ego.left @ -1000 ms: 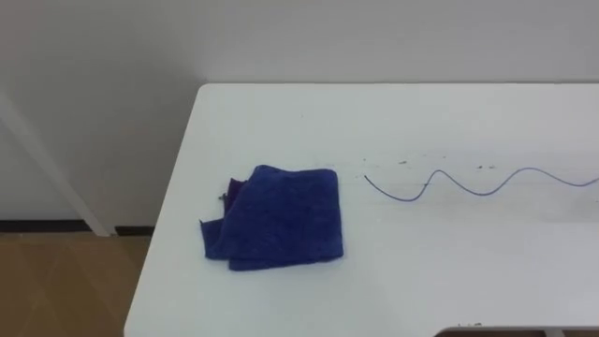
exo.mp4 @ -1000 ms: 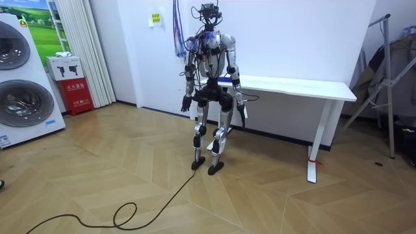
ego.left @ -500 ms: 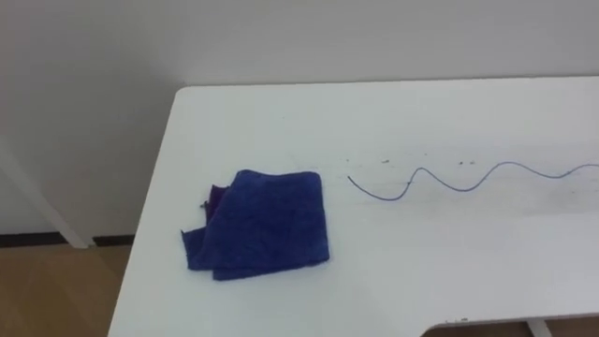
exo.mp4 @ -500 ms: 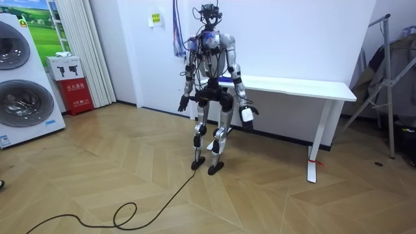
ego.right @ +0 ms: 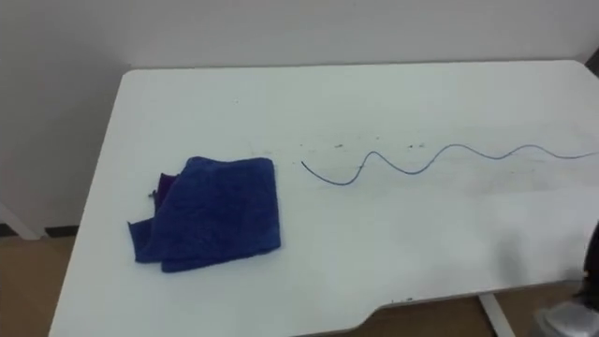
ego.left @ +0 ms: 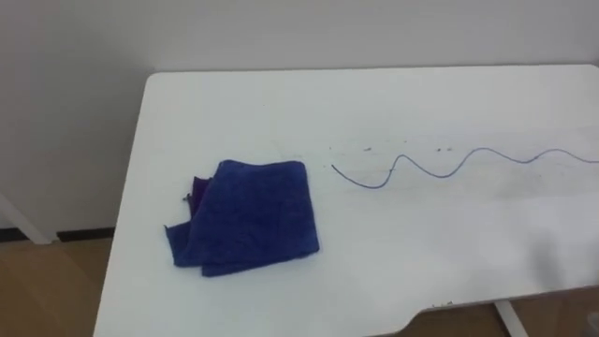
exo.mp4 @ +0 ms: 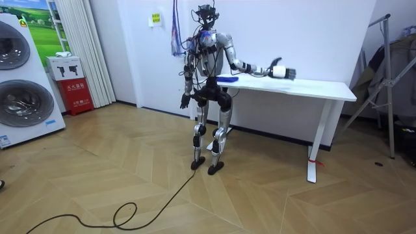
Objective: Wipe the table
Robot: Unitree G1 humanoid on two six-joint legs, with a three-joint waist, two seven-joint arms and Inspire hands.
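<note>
1. Stance: I see the robot standing upright on the wood floor (exo.mp4: 130,175), at the end of the bench (exo.mp4: 312,86) on the room view's left. It faces the wall (ego.left: 281,37).
2. Edges: the bench's far edge runs along the wall. Its left edge slants down the eye view's left, with floor beyond it. The near edge steps inward at a notch toward the lower right.
3. Task item, count one: a blue cloth (ego.left: 245,217), folded and rumpled, lies flat on the bench near the left end. It sits inside every edge and closest to the left one. A darker scrap pokes out at its left side.
4. Marks: one wavy blue line (ego.left: 370,185) starts just right of the cloth and runs to the view's right border. A few dark specks (ego.left: 365,148) sit just beyond it, too small for me to count.
5. Moving room: bare white top lies right of the cloth, between the line and the near edge.
6. Right hand (exo.mp4: 281,70): held out over the bench, well right of the cloth, fingers stretched, carrying nothing.
7. Left hand (exo.mp4: 185,103): hangs by the hip. It is open and empty.
8. Surroundings: two stacked washing machines (exo.mp4: 19,97) and one red box (exo.mp4: 78,96) on the room view's left, one rack (exo.mp4: 390,84) on its right.
</note>
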